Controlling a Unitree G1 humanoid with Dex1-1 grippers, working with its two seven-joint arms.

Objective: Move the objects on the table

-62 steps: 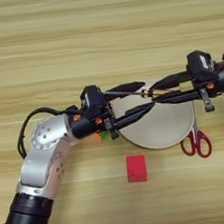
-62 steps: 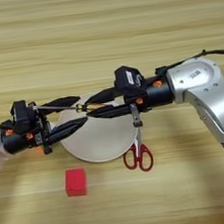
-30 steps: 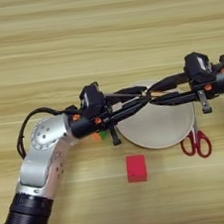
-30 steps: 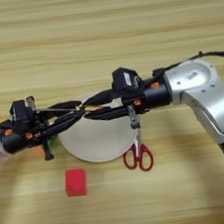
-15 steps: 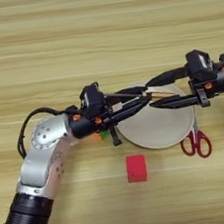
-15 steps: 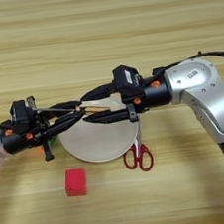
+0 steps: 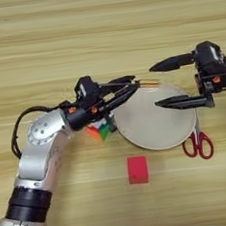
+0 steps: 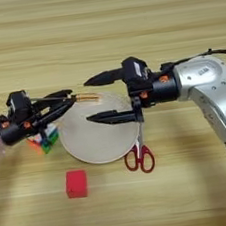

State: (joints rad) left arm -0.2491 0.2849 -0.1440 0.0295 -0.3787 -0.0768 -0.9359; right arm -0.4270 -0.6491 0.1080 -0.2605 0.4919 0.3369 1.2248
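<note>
My left gripper (image 7: 134,83) is shut on the thin orange-handled screwdriver (image 7: 149,83), held level above the far left rim of the round beige plate (image 7: 156,122). The orange handle end sticks out past its fingertips. My right gripper (image 7: 154,87) stands wide open over the plate, one finger above and one below the handle end, touching nothing. Under my left forearm the Rubik's cube (image 7: 100,131) lies just left of the plate, partly hidden. The red block (image 7: 137,169) sits in front of the plate. The red-handled scissors (image 7: 199,144) lie at the plate's right front rim.
The wooden table (image 7: 99,31) stretches bare behind both arms. My right forearm (image 8: 201,80) comes in from the right at mid height, and my left arm (image 7: 38,160) rises from the lower left corner.
My left gripper has shut on the screwdriver. My right gripper, shut on it before, has opened wide and let go, rising a little.
</note>
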